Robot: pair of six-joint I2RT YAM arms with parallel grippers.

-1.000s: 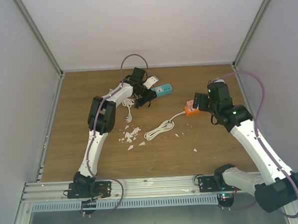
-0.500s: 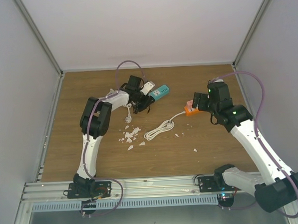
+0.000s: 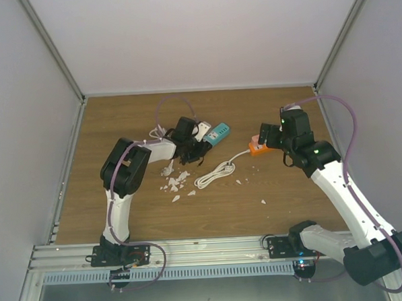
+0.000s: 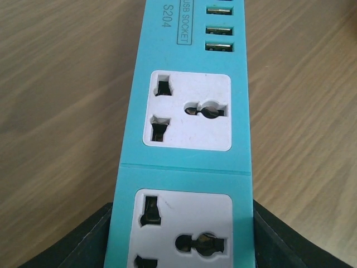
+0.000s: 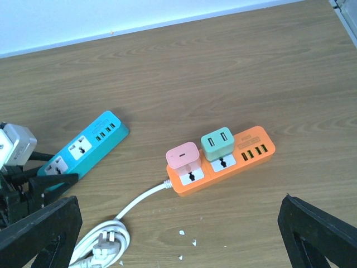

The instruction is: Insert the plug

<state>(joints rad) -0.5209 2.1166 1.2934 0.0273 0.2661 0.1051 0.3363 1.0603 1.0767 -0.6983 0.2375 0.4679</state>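
- Left gripper [image 3: 199,145] is clamped on the sides of the blue power strip [image 4: 184,128], centre of the top view.
- Right gripper [image 5: 178,223] hangs with fingers spread wide above the orange power strip [image 5: 254,151].
- White plug [image 5: 102,244] lies on its coiled cord [image 3: 214,173], lower left of the right wrist view, apart from both grippers.
- Pink adapter [image 5: 182,156] and green adapter [image 5: 217,142] fill two orange-strip sockets.
- White chips [image 3: 176,182] litter the table [image 3: 291,206].
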